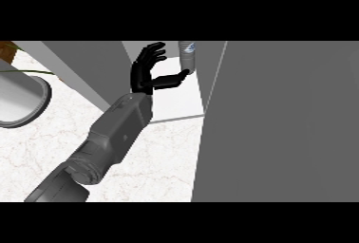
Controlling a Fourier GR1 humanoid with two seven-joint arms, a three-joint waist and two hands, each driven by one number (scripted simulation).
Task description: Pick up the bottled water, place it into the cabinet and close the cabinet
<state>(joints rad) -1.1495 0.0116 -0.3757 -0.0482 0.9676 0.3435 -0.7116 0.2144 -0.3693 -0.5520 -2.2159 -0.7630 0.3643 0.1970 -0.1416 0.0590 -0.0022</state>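
Marble counter (161, 156) fills the low part of the view, white with thin grey lines. At the far left sits a big round grey pot (17, 102) with a thick rim. A thin green stem (28, 71) bends over it, and a bit of brown shows in the top left corner.

Next comes a grey forearm (112, 137). It starts at the bottom left and goes up toward the middle. At its end is one black hand (145, 71), reaching into the open cabinet (98, 61). I cannot tell for sure if it is the left or the right hand, but it comes in from the left side, so I call it the left hand. Its fingers (153, 51) point up and curve over to the right, bent and close together. The thumb (172, 78) sticks out to the right. The tip of the thumb touches, or nearly touches, the bottled water (186, 57). The hand is open and holds nothing.

The bottled water stands upright inside the cabinet, on the white shelf (175, 102), just right of the hand. Only its left side shows. It is grey with a small blue mark near the top.

To the right, a big flat grey cabinet door (280, 123) covers the rest of the view and hides part of the bottle. The other hand does not show.
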